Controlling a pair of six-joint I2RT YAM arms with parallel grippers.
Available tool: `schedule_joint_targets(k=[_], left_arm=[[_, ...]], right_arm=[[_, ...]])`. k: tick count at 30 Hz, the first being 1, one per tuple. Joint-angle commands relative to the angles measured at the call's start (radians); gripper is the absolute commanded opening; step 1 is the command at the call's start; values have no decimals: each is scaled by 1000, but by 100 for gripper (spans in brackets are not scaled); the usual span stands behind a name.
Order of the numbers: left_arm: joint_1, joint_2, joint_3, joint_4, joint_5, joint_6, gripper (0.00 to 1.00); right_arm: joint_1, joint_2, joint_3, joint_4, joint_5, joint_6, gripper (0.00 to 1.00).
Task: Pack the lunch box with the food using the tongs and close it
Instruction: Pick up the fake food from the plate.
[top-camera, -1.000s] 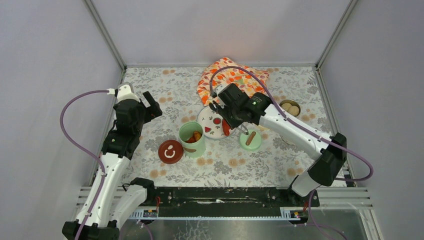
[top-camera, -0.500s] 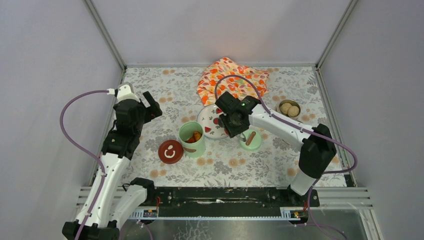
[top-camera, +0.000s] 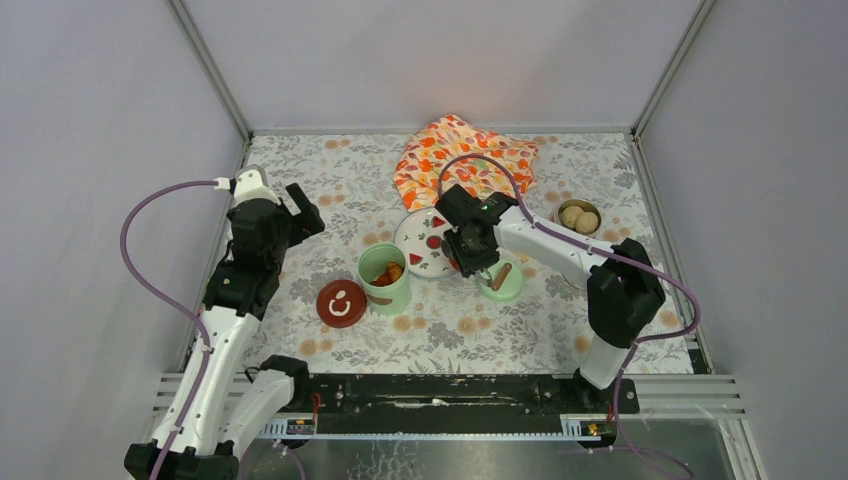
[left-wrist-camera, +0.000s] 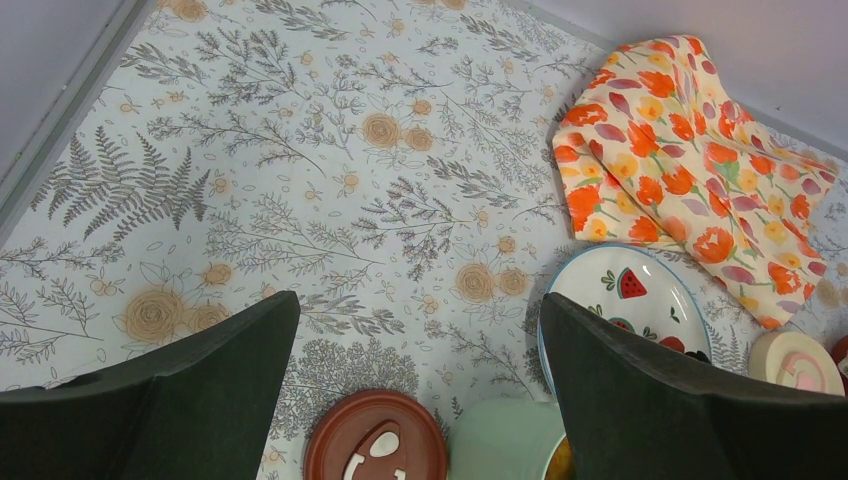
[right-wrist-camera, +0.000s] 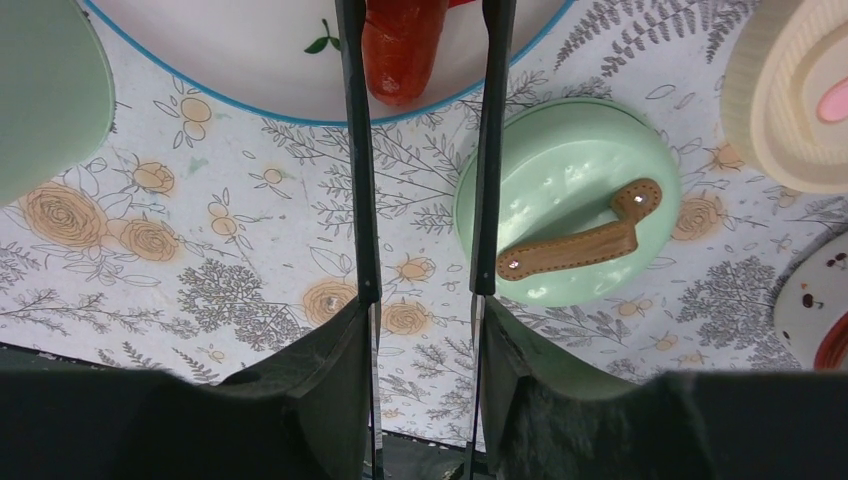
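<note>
Top external view: the left gripper (top-camera: 303, 212) stands raised over the left side of the flower-printed table (top-camera: 300, 160), well apart from the task items. The right gripper (top-camera: 470, 262) points down between the white plate (top-camera: 420, 245) and the green lid (top-camera: 503, 282); its jaws cannot be read from this angle. The mint-green pot (top-camera: 383, 280) stands upright and uncovered just left of the plate, with orange-red chunks (top-camera: 393, 271) inside. The dark red lid (top-camera: 341, 303) lies flat just beside the pot on its left. A steel bowl (top-camera: 579, 217) holding pale beige balls (top-camera: 572, 214) sits near the right edge. The orange flowered cloth (top-camera: 465, 155) lies behind the plate. Left wrist view: the left gripper's fingers (left-wrist-camera: 200, 390) are spread wide with nothing between them. Below are the dark red lid, the pot rim, the plate and the cloth, with a cream lid (left-wrist-camera: 797, 362) at the right edge. Right wrist view: the right gripper's fingers (right-wrist-camera: 320, 370) are partly closed and clamp from outside on the two arms of the tongs (right-wrist-camera: 359, 150), which run forward to the plate. One orange-red chunk (right-wrist-camera: 403, 45) lies at the plate's near rim, between the tong arms. It sits close against the left arm and a narrow gap shows at the right arm, so whether it is pinched cannot be told. The green lid, with its brown strap handle (right-wrist-camera: 585, 242), lies flat on the table just right of the tongs. The cream lid is at the upper right, and the mint-green pot is at the left edge.
</note>
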Motion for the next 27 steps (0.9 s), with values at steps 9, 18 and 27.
schedule_joint_targets(k=[9,18,27], left_arm=[[10,-3,-7,62,9,6,98],[9,-2,-6,61,10,6,98],[9,0,-5,62,9,7,98]], right_arm=[[-9,41,13,34,-62,-1,37],[-10,-12,39,39,-74,-30,15],[-9,-131,65,85,-99,-64,11]])
